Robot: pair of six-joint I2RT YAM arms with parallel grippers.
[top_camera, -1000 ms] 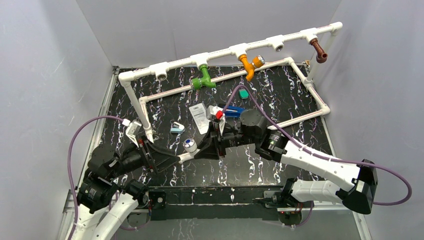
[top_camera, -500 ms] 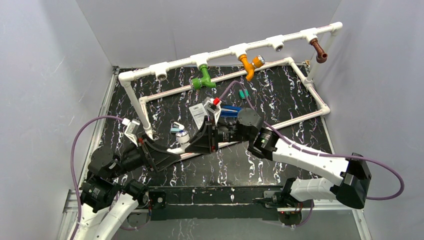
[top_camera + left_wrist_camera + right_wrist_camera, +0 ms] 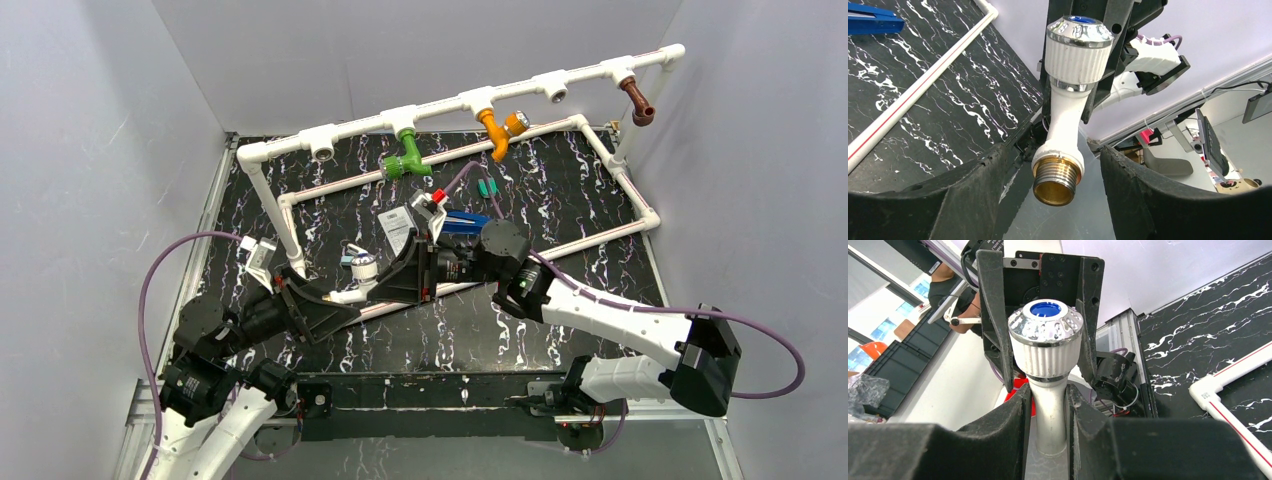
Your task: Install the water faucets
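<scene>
1. Since a second ago, the right gripper and the white faucet (image 3: 357, 278) have shifted left and a little away from the bases. The right arm now reaches further across.
2. The right gripper (image 3: 1047, 405) pinches the faucet's neck just under the knob, a finger pressed on each side. That leaves the threaded end sticking out free.
3. The left gripper (image 3: 1053, 160) has its fingers spread on either side of the threaded end, touching neither side as far as I can see. It looks to me like a handover being lined up.
4. The faucet hangs in the air over the table (image 3: 560, 330), between the two arms and well apart from the pipe frame (image 3: 445, 108).
5. Green (image 3: 405, 160), orange (image 3: 495, 130) and brown (image 3: 638, 100) faucets already sit in tees on the frame. Two tees look empty.
6. The faucet's body is smooth white plastic with a bent neck.
7. Its knob is ribbed white plastic under a shiny dimpled cap with a blue centre.
8. The thread is brass-coloured metal below a silvery collar. I'd guess it is hard and slick to grip.
9. Both grippers' fingers are matte black and blocky.
</scene>
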